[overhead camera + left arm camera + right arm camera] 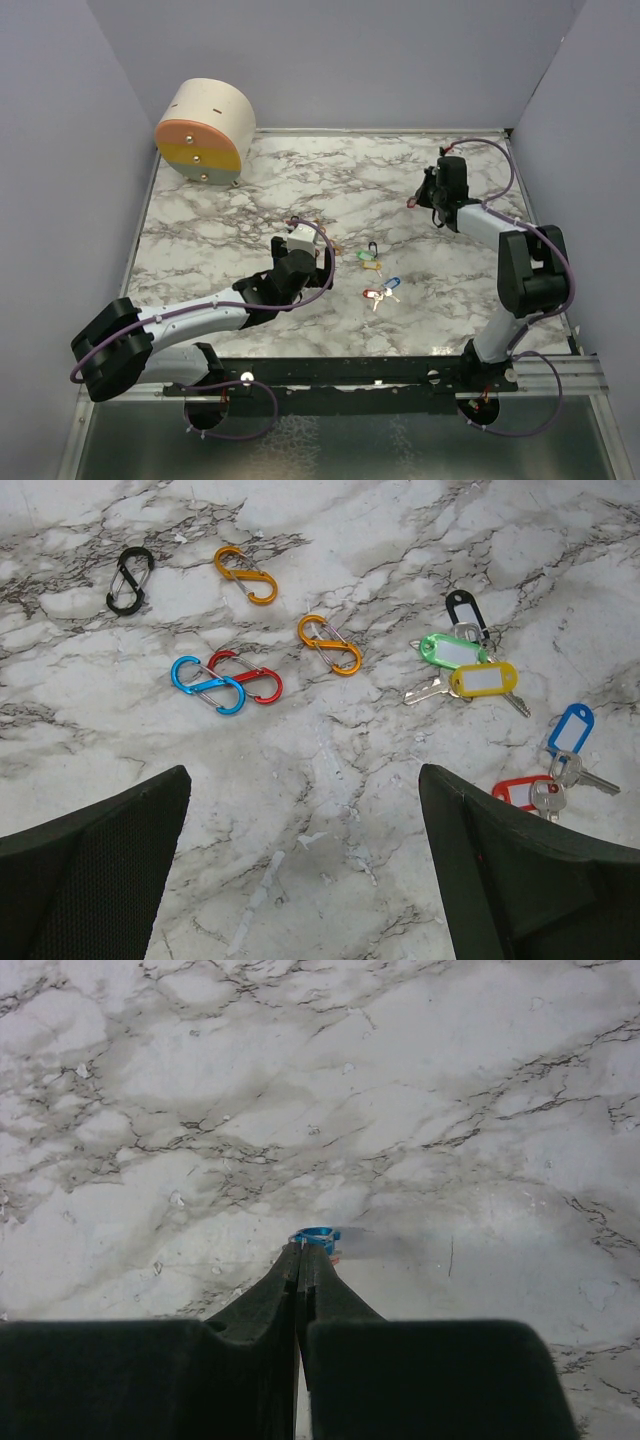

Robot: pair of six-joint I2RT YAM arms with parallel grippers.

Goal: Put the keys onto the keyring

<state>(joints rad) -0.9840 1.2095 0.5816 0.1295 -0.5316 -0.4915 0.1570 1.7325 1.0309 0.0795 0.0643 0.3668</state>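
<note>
Left pincer [303, 780] gapes near the keys [483, 678] — right pincer [301, 1252] pinches a blue clip [316, 1233].

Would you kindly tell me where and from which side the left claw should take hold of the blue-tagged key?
I'd take the blue-tagged key by its oblong tag, pinching across the narrow width, with the open left claw coming straight down: it lies flat on the table, and its long edges look clear of the red-tagged key.

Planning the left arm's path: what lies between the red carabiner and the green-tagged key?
In the left wrist view, an orange carabiner lies between the red carabiner and the green-tagged key; the rest of that stretch is bare marble.
</note>
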